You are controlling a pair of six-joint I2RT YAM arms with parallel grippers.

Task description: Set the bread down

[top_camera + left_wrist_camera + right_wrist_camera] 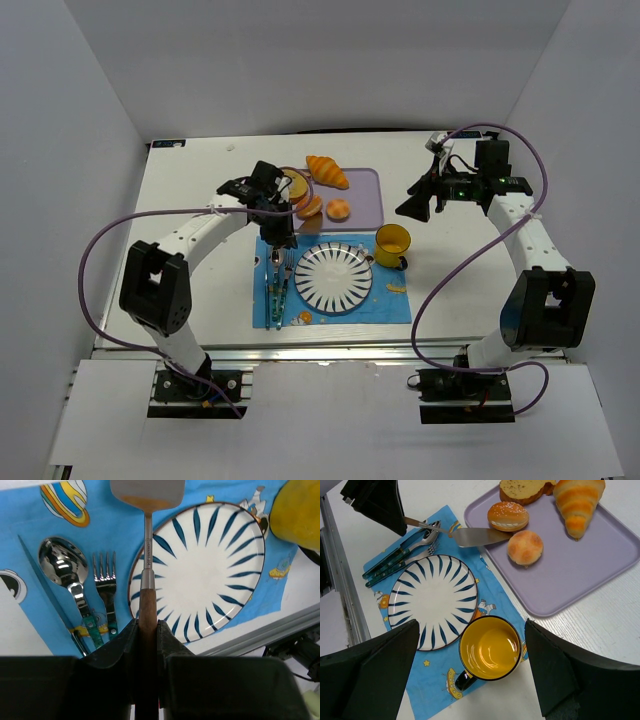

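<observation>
The bread [508,516] is a small golden-brown oval roll with a pale band. It lies on the purple tray [580,575], also seen from above [310,207]. My left gripper [148,625] is shut on the wooden handle of a metal spatula [147,492]. The spatula blade [475,536] reaches over the tray's near edge, just beside the bread. My right gripper [471,630] stands wide open above the yellow mug [490,647], holding nothing. The striped white plate [333,277] sits on the blue placemat [390,305].
On the tray are also a croissant [577,502], a rounder orange-and-white bun [525,547] and a bread slice [522,489]. A spoon [65,567], fork [105,577] and knife [47,600] lie left of the plate. White walls enclose the table.
</observation>
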